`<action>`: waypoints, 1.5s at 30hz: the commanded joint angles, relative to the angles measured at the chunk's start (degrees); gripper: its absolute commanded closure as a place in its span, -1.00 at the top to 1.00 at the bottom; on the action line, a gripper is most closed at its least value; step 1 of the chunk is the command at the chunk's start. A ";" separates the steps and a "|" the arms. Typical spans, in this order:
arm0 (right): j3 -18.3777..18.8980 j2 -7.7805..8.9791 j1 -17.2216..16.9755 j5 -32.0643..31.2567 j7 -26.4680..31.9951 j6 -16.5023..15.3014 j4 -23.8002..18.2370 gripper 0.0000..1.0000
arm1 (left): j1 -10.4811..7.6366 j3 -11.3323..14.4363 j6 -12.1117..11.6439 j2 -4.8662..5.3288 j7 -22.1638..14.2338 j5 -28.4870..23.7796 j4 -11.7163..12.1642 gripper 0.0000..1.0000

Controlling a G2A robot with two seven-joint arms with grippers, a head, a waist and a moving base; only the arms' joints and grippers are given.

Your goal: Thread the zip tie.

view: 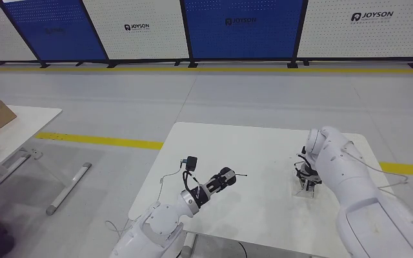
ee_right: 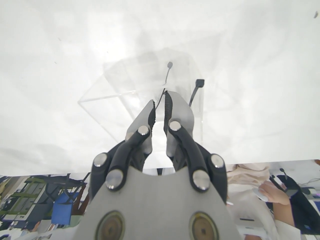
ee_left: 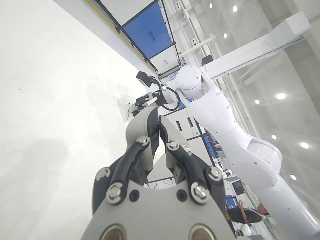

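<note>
A black zip tie rests in a clear acrylic stand (ee_right: pixel 107 96) on the white table (view: pixel 258 148). Its square head (ee_right: pixel 199 83) stands up beside one finger, and its thin tail (ee_right: pixel 167 72) runs through the stand into my right gripper (ee_right: pixel 160 101). That gripper is part open around the tail, right over the stand (view: pixel 303 191). My left gripper (ee_left: pixel 158 116) is shut with its pads together, well above the table at the front left (view: pixel 229 174), pointing at the right gripper (ee_left: pixel 133 106). A thin dark line (view: pixel 240 173) lies just ahead of its tips; I cannot tell whether it is held.
The table's front edge (view: pixel 258 237) runs close under both arms. Bare tabletop lies between the two grippers and behind them. A second white table (view: pixel 26 122) stands off to the far left across the floor.
</note>
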 commanded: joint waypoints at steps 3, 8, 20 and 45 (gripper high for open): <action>-0.01 0.15 -0.13 -0.10 0.12 0.00 0.00 -0.70 | 0.00 0.00 0.00 0.00 0.00 0.00 0.00 -1.00; 0.04 0.29 -0.39 -0.09 0.00 0.00 0.00 -0.70 | 0.00 0.00 0.00 0.00 0.00 0.00 0.00 -1.00; 0.36 0.70 0.06 0.35 -0.46 0.00 0.00 -1.00 | 0.00 0.00 0.00 0.00 0.00 0.00 0.00 -1.00; 0.14 0.44 -0.01 -0.67 -0.02 0.00 0.00 -0.50 | 0.00 0.00 0.00 0.00 0.00 0.00 0.00 -1.00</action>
